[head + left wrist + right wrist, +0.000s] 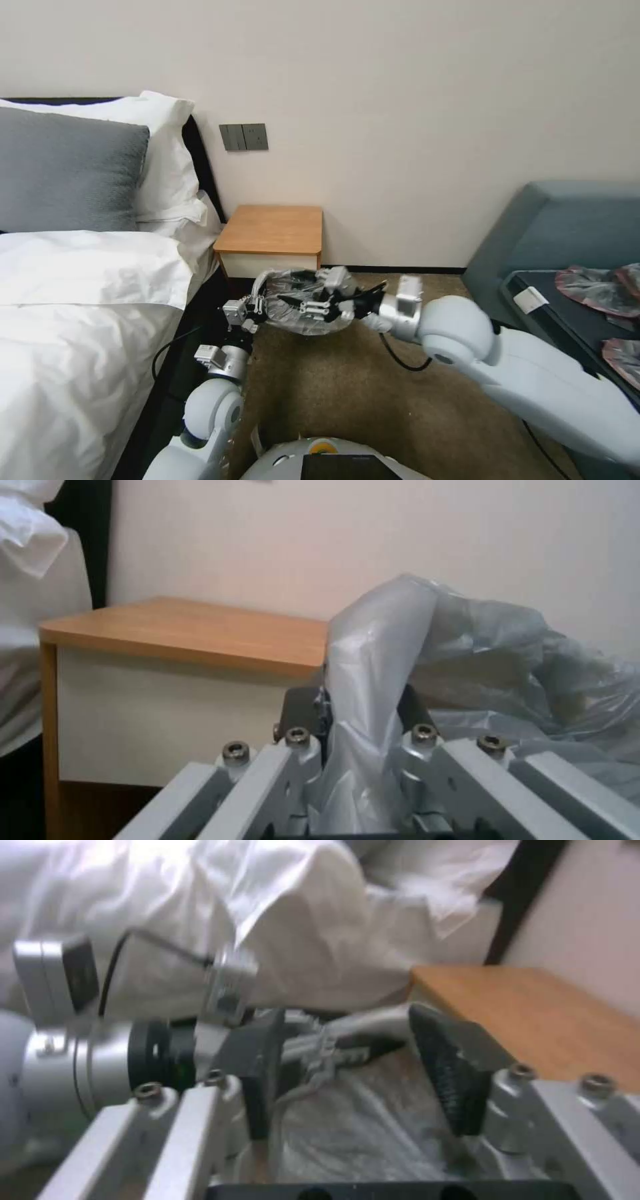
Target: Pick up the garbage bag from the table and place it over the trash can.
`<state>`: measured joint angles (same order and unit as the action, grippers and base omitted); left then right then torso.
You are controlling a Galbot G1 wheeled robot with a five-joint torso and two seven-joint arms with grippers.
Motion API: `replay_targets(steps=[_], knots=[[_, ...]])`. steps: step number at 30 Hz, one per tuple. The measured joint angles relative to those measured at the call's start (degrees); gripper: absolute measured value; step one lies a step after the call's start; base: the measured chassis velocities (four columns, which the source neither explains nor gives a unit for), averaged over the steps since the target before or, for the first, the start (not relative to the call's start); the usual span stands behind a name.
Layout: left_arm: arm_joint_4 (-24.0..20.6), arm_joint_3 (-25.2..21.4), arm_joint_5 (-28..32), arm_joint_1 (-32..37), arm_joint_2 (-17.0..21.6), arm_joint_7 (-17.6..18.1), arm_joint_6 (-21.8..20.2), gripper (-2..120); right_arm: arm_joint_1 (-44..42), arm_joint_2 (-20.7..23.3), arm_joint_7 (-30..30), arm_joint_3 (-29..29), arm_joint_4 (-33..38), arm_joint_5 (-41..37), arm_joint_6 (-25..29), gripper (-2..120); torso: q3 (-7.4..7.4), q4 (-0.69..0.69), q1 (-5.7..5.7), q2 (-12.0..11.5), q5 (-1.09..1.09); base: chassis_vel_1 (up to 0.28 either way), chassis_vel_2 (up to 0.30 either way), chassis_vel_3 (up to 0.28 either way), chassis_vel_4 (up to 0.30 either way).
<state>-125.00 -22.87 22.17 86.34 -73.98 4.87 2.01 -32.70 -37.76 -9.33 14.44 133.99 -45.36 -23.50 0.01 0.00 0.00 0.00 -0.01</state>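
Where the white-sheeted bed (80, 300) runs out of the head view on the left, much of it is cut off, and the grey-blue upholstered sofa (553, 227) is cropped at the right edge in the same way. On the dark tray (567, 313) over the sofa lie crumpled grey films with pink-red rims, too far off to make out fully, and a small white label whose writing cannot be read. The small boxy table (273, 230) with an orange-brown wood top and white drawer front stands against the wall beside the bed, its top bare; its lower part is hidden behind the arms. In front of the table's front edge, above the brown carpet (347, 393), the thin glossy translucent grey garbage bag (300, 310) hangs spread between the two arms, off the table. What lies beneath the spread film is hidden by it. The left tool (363, 715) is clenched on a bunched fold of the film, which rises between its fingers in the left wrist view. The right tool (363, 1065) stands at the bag's other side with its dark ribbed pads (443, 1065) apart, the film lying between and below them; the blur keeps me from telling whether a pad touches it.
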Motion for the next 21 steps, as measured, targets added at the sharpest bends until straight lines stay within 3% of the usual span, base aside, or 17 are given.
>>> replay_targets(steps=[4, 9, 12, 21], knots=[[-0.24, -0.05, -0.38, 0.25, -0.03, -0.3, -0.46, 9, 2.48, -1.7, -1.37, 5.17, -3.98, 6.7, 0.23, 30, 0.0, 0.0, 0.0, 0.0, 0.01, 0.0, 0.0, 0.0, 0.0], [-0.59, -0.22, -0.98, 0.6, 0.06, -0.68, -0.49, 9, 4.87, -2.44, -2.34, 8.0, -6.35, 9.85, 0.38, 18, 0.0, 0.0, 0.0, 0.0, 0.02, 0.0, 0.0, 0.0, 0.0], [-1.05, -0.23, -1.09, 0.87, 0.14, -0.87, -0.62, 8, 8.92, -2.88, -4.27, 11.25, -8.33, 11.5, 0.12, 1, -0.01, 0.0, 0.0, 0.0, 0.0, 0.0, 0.0, 0.0, 0.0], [-1.66, -0.29, -0.57, 1.14, 0.02, -0.62, -1.01, 8, 12.4, -3.97, -4.92, 14.62, -11.85, 12.94, 0.36, 0, 0.0, 0.0, 0.0, 0.0, 0.01, 0.0, 0.0, 0.0, 0.0]])
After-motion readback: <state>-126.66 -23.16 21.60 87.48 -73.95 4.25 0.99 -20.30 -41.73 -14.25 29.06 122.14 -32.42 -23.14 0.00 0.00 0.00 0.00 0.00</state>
